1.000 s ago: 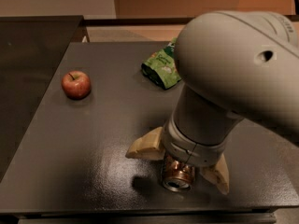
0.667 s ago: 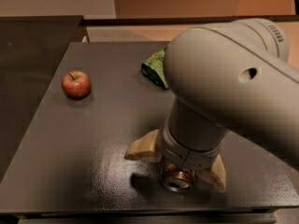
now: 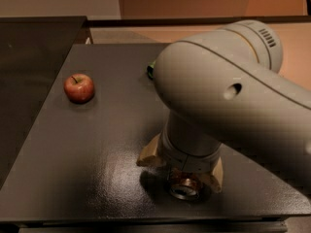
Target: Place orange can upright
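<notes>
The orange can [image 3: 183, 188] shows as a coppery body with a silver rim, low over the front right of the dark table [image 3: 97, 144]. My gripper [image 3: 184, 174] points down over it, with its tan fingers [image 3: 149, 155] on either side, closing on the can. The can's silver end faces the camera, and its upper part is hidden by the wrist. I cannot tell whether it touches the table. The large grey arm fills the right half of the view.
A red apple [image 3: 79, 88] sits at the table's left side. A sliver of a green packet [image 3: 151, 71] shows behind the arm. The table's front edge lies just below the can. A second dark surface adjoins on the left.
The arm has swung further across the view and now hides most of the green packet. The gripper has shifted a little left and lower. The apple has not moved.
</notes>
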Available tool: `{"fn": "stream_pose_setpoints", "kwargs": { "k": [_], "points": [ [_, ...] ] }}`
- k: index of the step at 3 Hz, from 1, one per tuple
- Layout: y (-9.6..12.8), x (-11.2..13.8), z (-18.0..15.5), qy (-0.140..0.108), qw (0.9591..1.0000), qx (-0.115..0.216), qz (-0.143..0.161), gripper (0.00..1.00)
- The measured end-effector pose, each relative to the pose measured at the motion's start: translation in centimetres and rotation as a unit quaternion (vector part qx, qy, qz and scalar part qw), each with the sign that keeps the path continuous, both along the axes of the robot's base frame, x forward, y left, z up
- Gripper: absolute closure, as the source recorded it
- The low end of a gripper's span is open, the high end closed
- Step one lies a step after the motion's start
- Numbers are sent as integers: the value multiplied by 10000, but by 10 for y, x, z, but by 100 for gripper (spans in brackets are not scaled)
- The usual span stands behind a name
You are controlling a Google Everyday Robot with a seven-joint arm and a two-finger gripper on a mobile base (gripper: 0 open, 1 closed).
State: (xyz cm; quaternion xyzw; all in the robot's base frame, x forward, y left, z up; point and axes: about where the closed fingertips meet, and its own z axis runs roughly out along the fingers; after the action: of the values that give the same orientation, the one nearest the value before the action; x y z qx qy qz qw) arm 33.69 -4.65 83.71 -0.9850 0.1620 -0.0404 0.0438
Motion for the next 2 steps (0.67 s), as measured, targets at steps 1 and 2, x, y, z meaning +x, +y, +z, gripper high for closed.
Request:
{"fn": "stream_pose_setpoints", "kwargs": {
  "k": [1,2],
  "points": [
    [0,6,3,-35,9999,-68,-115,39],
    [1,8,9,133,9994,-32,-312,64]
  ]
}}
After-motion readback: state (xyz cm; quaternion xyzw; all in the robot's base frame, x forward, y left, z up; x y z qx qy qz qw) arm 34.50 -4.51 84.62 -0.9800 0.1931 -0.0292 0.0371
